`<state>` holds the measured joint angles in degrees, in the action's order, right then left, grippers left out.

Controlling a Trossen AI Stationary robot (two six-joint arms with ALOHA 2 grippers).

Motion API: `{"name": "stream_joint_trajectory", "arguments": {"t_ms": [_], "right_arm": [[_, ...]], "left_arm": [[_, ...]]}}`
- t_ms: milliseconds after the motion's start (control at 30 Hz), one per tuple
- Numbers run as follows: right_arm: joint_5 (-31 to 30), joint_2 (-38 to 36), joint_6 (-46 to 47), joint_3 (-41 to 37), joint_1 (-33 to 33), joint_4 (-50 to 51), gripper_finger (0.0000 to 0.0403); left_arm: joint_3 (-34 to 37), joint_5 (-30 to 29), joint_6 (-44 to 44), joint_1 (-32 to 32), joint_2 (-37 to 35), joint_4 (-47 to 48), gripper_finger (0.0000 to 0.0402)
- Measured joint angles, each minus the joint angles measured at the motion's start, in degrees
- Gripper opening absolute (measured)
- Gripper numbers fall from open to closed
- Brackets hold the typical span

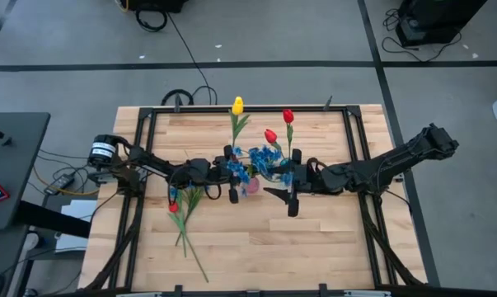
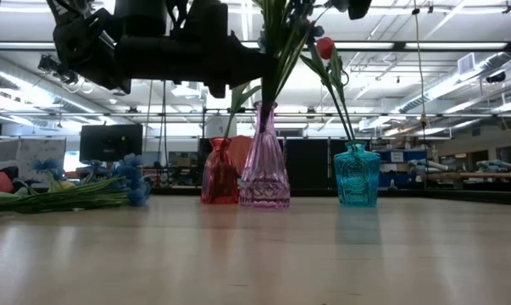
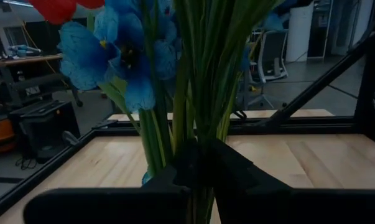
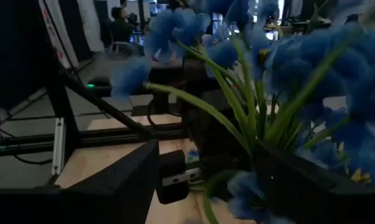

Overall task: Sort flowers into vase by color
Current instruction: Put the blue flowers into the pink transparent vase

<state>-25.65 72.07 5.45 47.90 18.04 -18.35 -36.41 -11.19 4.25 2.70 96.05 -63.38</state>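
Flowers point(image 1: 260, 157) are partly sorted: a bunch of blue blossoms point(image 3: 122, 59) stands with its green stems running down into the pink vase point(image 2: 264, 174) at the middle of the table, two red tulips point(image 1: 279, 125) rise from the teal vase point(image 2: 357, 175) to its right, and a yellow tulip point(image 1: 237, 106) stands behind, apparently in the red vase point(image 2: 219, 174), though from table height its stem is too hidden by the pink vase to be sure. Still unsorted is a small heap on the left part of the table point(image 1: 314, 239): long green stems with at least one red tulip point(image 1: 173, 207) and some blue blossoms point(image 2: 133, 182) lying flat. The left gripper point(image 3: 199, 171) is pressed together on the stems of the blue bunch just above the pink vase, so that bunch looks placed but not yet released. The right gripper point(image 4: 206, 174) hangs close on the other side of the same bunch with its fingers spread, blue blossoms and stems between and around them, holding nothing that I can see. By my reading the work is somewhat past halfway: each vase has its colour begun, the blue bunch needs letting go, and the lying stems remain to be picked up and sorted by colour.
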Motion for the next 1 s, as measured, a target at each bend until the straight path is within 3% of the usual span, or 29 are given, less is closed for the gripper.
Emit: {"name": "stream_joint_trajectory", "arguments": {"t_ms": [267,800,1000], "right_arm": [[1.0,-0.1,3.8,0.7,0.1,6.0,0.027],[1.3,-0.1,5.4,0.8,0.3,8.7,0.027],[1.5,-1.5,2.0,0.8,1.0,6.0,0.027]], "left_arm": [[2.8,-1.0,-1.5,0.0,0.0,-1.5,0.0039],[3.6,0.6,-1.6,0.0,0.0,-0.2,0.0041],[3.7,0.8,-1.7,0.0,0.0,-0.5,0.0042]]}}
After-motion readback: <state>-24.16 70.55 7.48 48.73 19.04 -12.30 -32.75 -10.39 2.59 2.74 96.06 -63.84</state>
